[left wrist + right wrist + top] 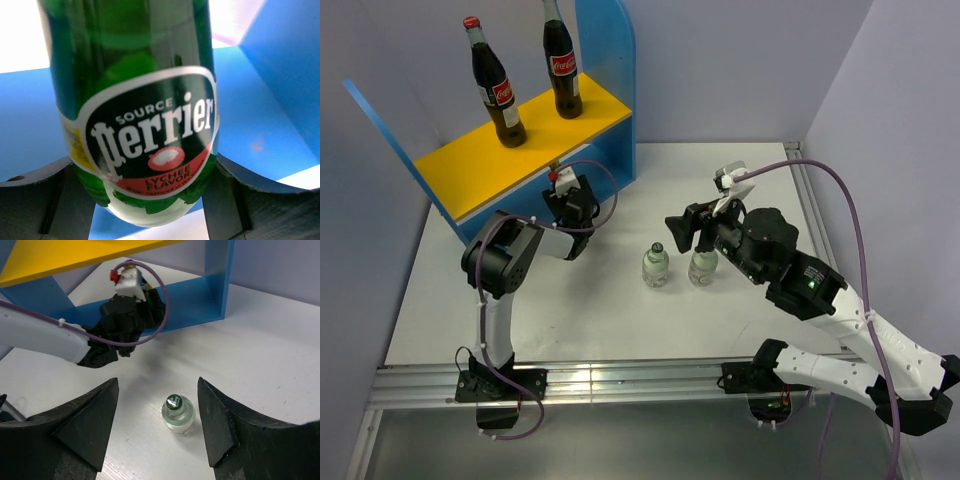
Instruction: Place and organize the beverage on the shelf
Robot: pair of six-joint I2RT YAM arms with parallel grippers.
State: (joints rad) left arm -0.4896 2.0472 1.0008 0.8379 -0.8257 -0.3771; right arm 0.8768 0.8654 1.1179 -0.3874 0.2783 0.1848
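Left wrist view: my left end effector (150,202) clamps the green bottle (145,125) at the lower bay of the shelf (265,100) — placement step, I judge; next, lower upright, release. My right end effector (157,407), jaws apart, hovers over a clear bottle (178,415)

green bottle (125,45): "SOURCE perrier LYCHEE FLAVOR" | left cola bottle (498,95): "Coca-Cola" | right cola bottle (561,70): "Coca-Cola"

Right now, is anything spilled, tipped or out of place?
Nothing stands out. Both Coca-Cola bottles stand upright on the shelf's yellow top, both small clear bottles stand upright on the table, and the left claw grips the green Perrier bottle.
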